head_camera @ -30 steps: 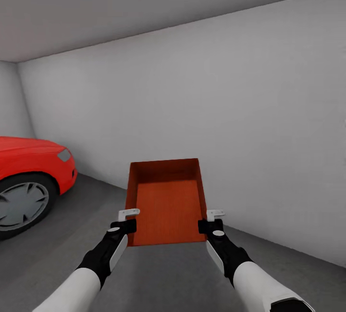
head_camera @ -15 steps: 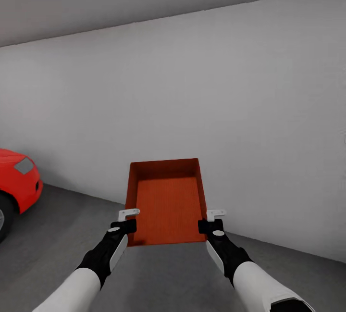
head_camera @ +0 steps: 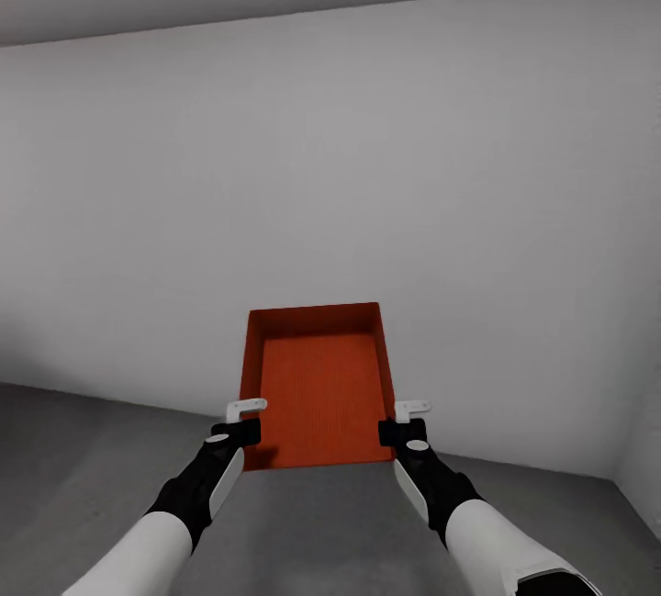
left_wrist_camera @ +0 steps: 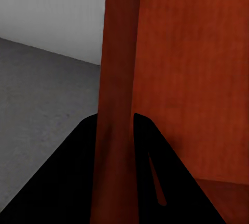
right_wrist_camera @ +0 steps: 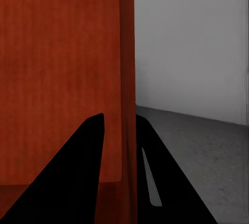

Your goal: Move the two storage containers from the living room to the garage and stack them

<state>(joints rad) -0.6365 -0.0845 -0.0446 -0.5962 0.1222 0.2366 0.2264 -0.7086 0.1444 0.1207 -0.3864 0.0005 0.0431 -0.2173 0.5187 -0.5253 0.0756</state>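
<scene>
- Left gripper point(head_camera: 246, 420): clamped on the left wall of the storage container point(head_camera: 317, 389), near its close corner. In the left wrist view the two dark fingers point(left_wrist_camera: 78, 172) straddle that orange-red wall, one outside, one inside.
- Storage container: held off the ground between both arms, out in front of the trunk, open side up, long axis pointing away from the robot. Ribbed inner bottom in plain sight; nothing inside it.
- Right gripper point(head_camera: 407, 419): closed on the opposite wall, level with the left one. The right wrist view shows its fingers point(right_wrist_camera: 78, 177) either side of the wall, with grey floor beyond.
- Surroundings: plain white wall point(head_camera: 367, 164) ahead, dark grey mottled floor point(head_camera: 92, 449) below, a corner of the room at far right. This reads as the garage.
- Progress, as judged: this container has reached the garage but is not yet set down. A second container is not among what I can see here, so I cannot tell whether this one is to go on the floor or on top of its twin. What remains at the least: lower it and release.
- Writing: no brand, label or lettering readable on the container, the arms or the wall.
</scene>
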